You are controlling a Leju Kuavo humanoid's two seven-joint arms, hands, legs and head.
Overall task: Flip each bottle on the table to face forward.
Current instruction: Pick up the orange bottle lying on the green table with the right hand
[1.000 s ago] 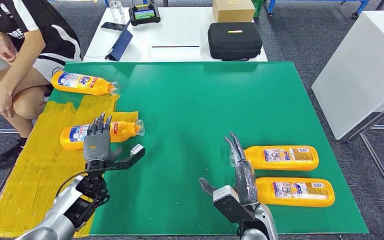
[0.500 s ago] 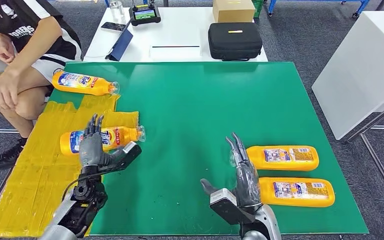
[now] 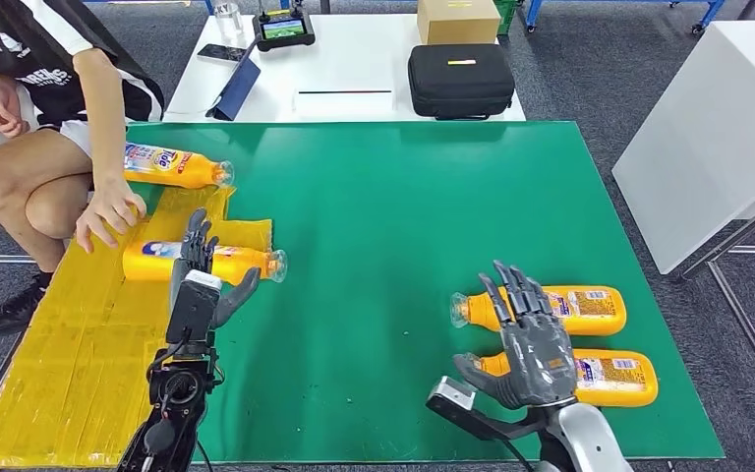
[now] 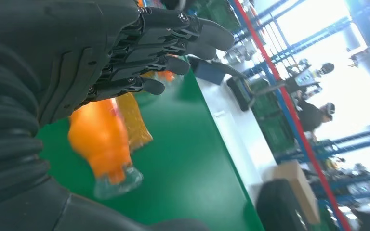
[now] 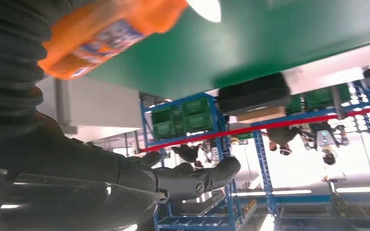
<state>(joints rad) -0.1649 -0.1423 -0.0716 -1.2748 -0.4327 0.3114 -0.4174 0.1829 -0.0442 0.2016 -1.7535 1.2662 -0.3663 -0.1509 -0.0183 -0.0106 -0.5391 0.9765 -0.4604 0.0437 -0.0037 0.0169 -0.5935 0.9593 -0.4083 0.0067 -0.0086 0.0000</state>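
- Nearest the front edge of the green surface (image 3: 403, 197), toward its right corner, the right hand (image 3: 534, 346) hovers with fingers (image 3: 511, 290) spread apart, holding nothing, above the neck ends of two orange bottles.
- Of that pair, the nearer right bottle (image 3: 590, 378) and the farther right bottle (image 3: 551, 309) lie on their sides, parallel and just beside each other, caps toward the middle of the surface; both show fine-print labels upward, so I judge them likely still to be turned.
- Toward the left edge, the left hand (image 3: 197, 285) stands edge-on with its fingers (image 3: 195, 236) open and extended over the near left bottle (image 3: 211, 262), which lies on its side across the yellow taped patch (image 3: 79, 334) with its cap pointing to the middle; whether the fingers touch it I cannot tell.
- At the far left corner the far left bottle (image 3: 172, 165) lies flat with its bright blue-and-white label up, which looks like the front face.
- A seated person's hand (image 3: 108, 214) reaches down at the left edge, close to the near left bottle's base.
- My judgement: the work is at most partly done, with neither robot hand holding a bottle.
- Beyond the far edge a white table (image 3: 354, 69) carries a black case (image 3: 461, 79), a cardboard box (image 3: 458, 20), a tablet (image 3: 285, 28) and a phone (image 3: 220, 51); grey floor (image 3: 590, 88) surrounds it, and another white table (image 3: 718, 128) stands past the right edge.
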